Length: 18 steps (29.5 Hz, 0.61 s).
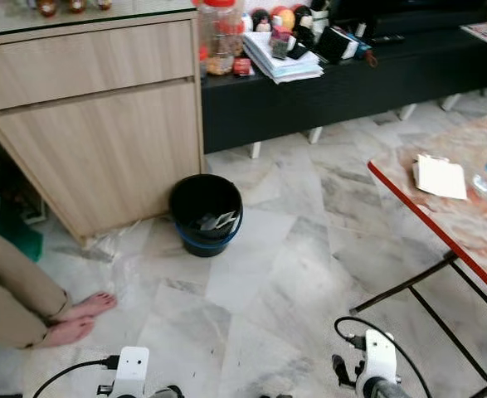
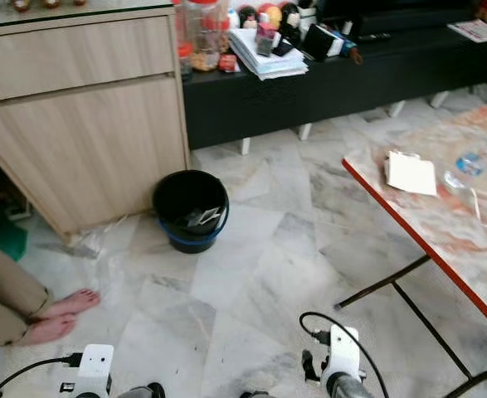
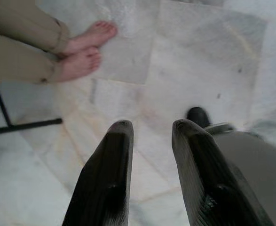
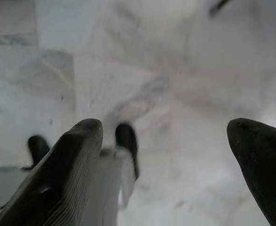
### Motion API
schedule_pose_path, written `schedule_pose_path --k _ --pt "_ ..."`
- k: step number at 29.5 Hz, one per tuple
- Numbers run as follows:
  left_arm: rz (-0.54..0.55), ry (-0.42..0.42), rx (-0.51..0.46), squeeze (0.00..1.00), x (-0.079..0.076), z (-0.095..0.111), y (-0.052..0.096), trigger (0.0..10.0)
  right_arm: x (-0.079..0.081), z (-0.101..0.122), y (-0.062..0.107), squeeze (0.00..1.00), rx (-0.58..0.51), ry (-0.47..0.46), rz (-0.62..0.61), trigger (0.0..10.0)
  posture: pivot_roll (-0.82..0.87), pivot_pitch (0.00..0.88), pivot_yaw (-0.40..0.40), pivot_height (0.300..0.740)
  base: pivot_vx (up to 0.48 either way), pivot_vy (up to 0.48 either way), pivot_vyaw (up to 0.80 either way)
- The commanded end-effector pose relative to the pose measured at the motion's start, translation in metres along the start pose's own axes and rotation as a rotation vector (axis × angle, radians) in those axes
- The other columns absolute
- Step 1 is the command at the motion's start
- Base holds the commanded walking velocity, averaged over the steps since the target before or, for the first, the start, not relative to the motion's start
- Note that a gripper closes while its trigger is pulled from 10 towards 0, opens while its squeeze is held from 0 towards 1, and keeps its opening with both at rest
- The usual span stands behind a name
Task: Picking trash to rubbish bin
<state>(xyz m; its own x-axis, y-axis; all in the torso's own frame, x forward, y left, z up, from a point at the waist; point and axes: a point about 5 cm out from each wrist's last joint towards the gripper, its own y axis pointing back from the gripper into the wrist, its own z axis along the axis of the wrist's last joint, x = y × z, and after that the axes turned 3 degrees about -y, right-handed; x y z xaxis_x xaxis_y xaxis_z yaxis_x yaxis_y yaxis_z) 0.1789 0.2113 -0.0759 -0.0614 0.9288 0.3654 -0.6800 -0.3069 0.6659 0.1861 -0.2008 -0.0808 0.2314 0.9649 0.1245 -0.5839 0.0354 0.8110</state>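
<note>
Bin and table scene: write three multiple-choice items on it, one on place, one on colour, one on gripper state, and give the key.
1. Where does the bin stand?
A. on the floor by the wooden cabinet
B. on the table
C. under the black bench

2. What colour is the edge of the table?
A. blue
B. red
C. green

3. How do the fingers of the right gripper stand?
A. shut on a bottle
B. shut on paper
C. wide apart, holding nothing

Key: 1 A, the bin sits on the marble floor next to the cabinet's corner. 2 B, a red strip runs along the table's rim. 3 C, the right wrist view shows bare floor between the two fingers.
</note>
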Motion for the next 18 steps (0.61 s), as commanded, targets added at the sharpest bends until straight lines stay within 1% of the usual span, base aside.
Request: schedule_pose_path --k 1,5,6,8,9,11,14,18 --pt "0.009 -0.01 0.044 0.0 0.008 -0.012 0.002 10.0 0.0 -0.011 0.002 0.0 0.027 -0.017 -0.008 10.0 0.08 0.163 -0.031 0.74 0.0 0.0 -0.79" --pt "0.034 -0.022 0.033 0.0 0.022 -0.011 -0.001 10.0 0.009 -0.019 0.002 0.0 0.045 -0.021 0.008 10.0 0.1 0.159 -0.005 0.74 0.0 0.0 -0.79" --pt "0.051 -0.024 0.026 0.0 0.029 -0.01 -0.002 10.0 0.014 -0.022 0.001 0.0 0.052 -0.023 0.017 10.0 0.12 0.155 0.012 0.74 0.0 0.0 -0.79" --pt "0.057 -0.023 0.025 0.0 0.032 -0.01 -0.002 10.0 0.015 -0.022 0.001 0.0 0.054 -0.024 0.019 10.0 0.12 0.155 0.012 0.74 0.0 0.0 -0.79" --pt "0.068 -0.024 0.027 0.0 0.037 -0.01 -0.003 10.0 0.02 -0.022 0.001 0.0 0.053 -0.033 0.025 10.0 0.13 0.152 0.038 0.74 0.0 0.0 -0.79" --pt "0.071 -0.024 0.027 0.0 0.039 -0.01 -0.003 10.0 0.022 -0.022 0.001 0.0 0.053 -0.037 0.028 10.0 0.13 0.152 0.042 0.74 0.0 0.0 -0.79" --pt "0.072 -0.045 0.021 0.0 0.046 -0.009 -0.004 10.0 0.029 -0.023 0.0 0.0 0.053 -0.052 0.035 10.0 0.13 0.156 0.071 0.74 0.0 0.0 -0.79" --pt "0.068 -0.061 0.013 0.0 0.048 -0.007 -0.005 10.0 0.032 -0.024 0.0 0.0 0.049 -0.069 0.039 10.0 0.13 0.163 0.079 0.74 0.0 0.0 -0.79"
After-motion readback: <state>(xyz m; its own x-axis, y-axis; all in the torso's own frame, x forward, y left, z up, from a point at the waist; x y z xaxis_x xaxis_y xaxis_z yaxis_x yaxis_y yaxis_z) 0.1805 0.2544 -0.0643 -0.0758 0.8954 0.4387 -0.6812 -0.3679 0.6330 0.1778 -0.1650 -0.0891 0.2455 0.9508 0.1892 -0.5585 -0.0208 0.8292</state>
